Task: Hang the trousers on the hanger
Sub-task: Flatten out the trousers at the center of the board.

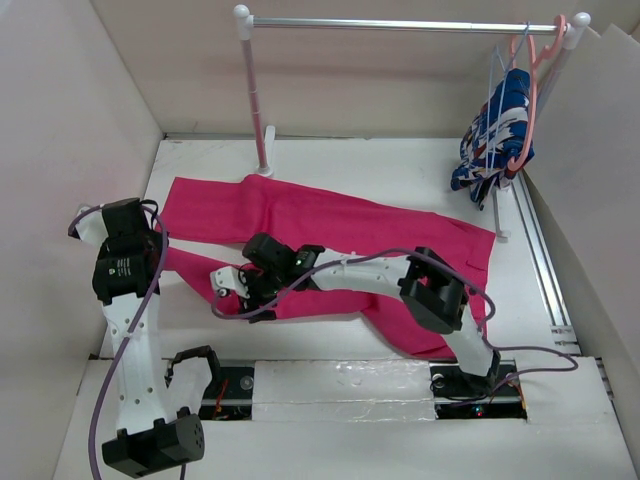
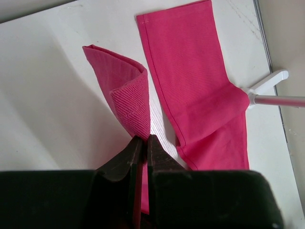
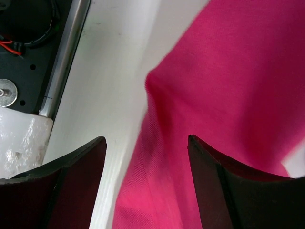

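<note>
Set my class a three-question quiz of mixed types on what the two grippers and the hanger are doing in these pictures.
1. True or false: the left gripper is shut on the trousers.
2. The right gripper is: A) open over the trousers; B) shut tight; C) out of view.
3. Fill in: the light-blue hanger hangs from the ____.
Key: 1 true; 2 A; 3 rail.

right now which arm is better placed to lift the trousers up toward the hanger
Left, probably. The left jaws are shut on a folded edge of the trousers, so that arm could lift at once. The right jaws stand open over the cloth near the table's near edge, gripping nothing.
</note>
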Tool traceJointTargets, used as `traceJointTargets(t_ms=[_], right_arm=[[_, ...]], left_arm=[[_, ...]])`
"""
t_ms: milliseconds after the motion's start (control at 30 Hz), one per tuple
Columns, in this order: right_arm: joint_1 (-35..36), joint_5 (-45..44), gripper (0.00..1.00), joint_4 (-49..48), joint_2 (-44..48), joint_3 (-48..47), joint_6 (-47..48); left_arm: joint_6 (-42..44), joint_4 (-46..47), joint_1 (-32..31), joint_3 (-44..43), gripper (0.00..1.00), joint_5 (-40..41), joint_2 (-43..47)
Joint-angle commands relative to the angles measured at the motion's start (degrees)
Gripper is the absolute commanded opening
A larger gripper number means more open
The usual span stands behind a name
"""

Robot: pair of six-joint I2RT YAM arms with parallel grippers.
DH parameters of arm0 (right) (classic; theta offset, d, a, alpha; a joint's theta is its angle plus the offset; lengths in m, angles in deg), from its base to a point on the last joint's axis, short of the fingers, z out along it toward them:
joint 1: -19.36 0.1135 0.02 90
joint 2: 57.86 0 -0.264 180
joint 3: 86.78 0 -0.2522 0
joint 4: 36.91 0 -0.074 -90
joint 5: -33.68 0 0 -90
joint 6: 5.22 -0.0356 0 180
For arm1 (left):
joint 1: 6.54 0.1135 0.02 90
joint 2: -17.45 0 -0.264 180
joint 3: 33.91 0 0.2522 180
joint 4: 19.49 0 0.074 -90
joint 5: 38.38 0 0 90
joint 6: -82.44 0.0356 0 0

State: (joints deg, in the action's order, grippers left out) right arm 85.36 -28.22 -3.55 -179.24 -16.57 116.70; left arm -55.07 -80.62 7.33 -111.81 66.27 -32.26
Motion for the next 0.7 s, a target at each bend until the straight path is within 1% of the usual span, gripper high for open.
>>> traceJointTargets(t_ms=[0, 67, 133, 200, 233, 267, 300, 333, 433, 500, 533, 600, 633, 667], right_arm=[[1.24, 1.96, 0.74, 3.25, -2.10, -4.86, 2.18], [1.24, 2.05, 0.73, 3.09, -2.72, -4.35, 1.92], [1.77, 1.53, 0.70, 0.46, -2.37, -2.77, 0.08], [1.77, 0.56, 0.63, -0.52, -2.45, -1.01, -0.89], [1.77, 0.29, 0.57, -0.35, -2.72, -1.09, -1.33], [1.77, -0.40, 0.46, -0.17, -2.98, -1.00, -1.60], [1.77, -0.93, 0.10, 0.09, -2.98, -1.00, -1.77], [1.77, -1.37, 0.00, 0.27, -2.63, -0.74, -2.38], [1.77, -2.78, 0.00, -2.97, 2.45, 4.26, -4.05], [1.77, -4.19, 0.00, -2.90, 5.70, 7.24, -4.59], [1.77, -4.28, 0.00, -2.29, 9.89, 8.65, -5.11], [1.77, -3.84, 0.00, -1.41, 15.01, 11.03, -5.90], [1.77, -3.32, 0.00, 0.25, 20.26, 13.21, -6.52], [1.77, -2.79, 0.00, 1.23, 23.09, 13.93, -6.87]], left_arm=[[-0.31, 1.23, -0.25, -0.81, 0.00, 0.81, 0.76], [-0.13, 1.06, -0.25, -0.90, 0.00, 0.90, 0.76], [-0.04, 1.06, -0.25, -1.07, 0.00, 1.51, 0.93], [-0.04, 0.97, -0.25, -0.73, 0.00, 1.69, 1.11], [-0.04, 1.14, -0.25, -0.38, 0.00, 1.78, 1.28], [-0.04, 1.23, -0.25, -0.20, 0.00, 1.87, 1.29], [-0.04, 1.06, -0.25, 0.33, 0.00, 2.39, 1.63], [0.04, 0.97, -0.25, 0.42, 0.00, 2.74, 1.72], [0.31, 0.62, -0.25, 1.03, 0.00, 3.98, 2.16], [0.57, 0.36, -0.25, 1.03, 0.00, 4.76, 2.51], [0.66, -0.43, -0.25, 0.69, 0.00, 5.29, 2.60], [1.19, -1.40, -0.94, -0.98, 0.00, 8.26, 2.87], [1.36, -2.45, -0.95, -1.68, 0.00, 9.42, 2.87], [1.89, -2.98, -0.95, -3.52, 0.00, 10.56, 3.04]])
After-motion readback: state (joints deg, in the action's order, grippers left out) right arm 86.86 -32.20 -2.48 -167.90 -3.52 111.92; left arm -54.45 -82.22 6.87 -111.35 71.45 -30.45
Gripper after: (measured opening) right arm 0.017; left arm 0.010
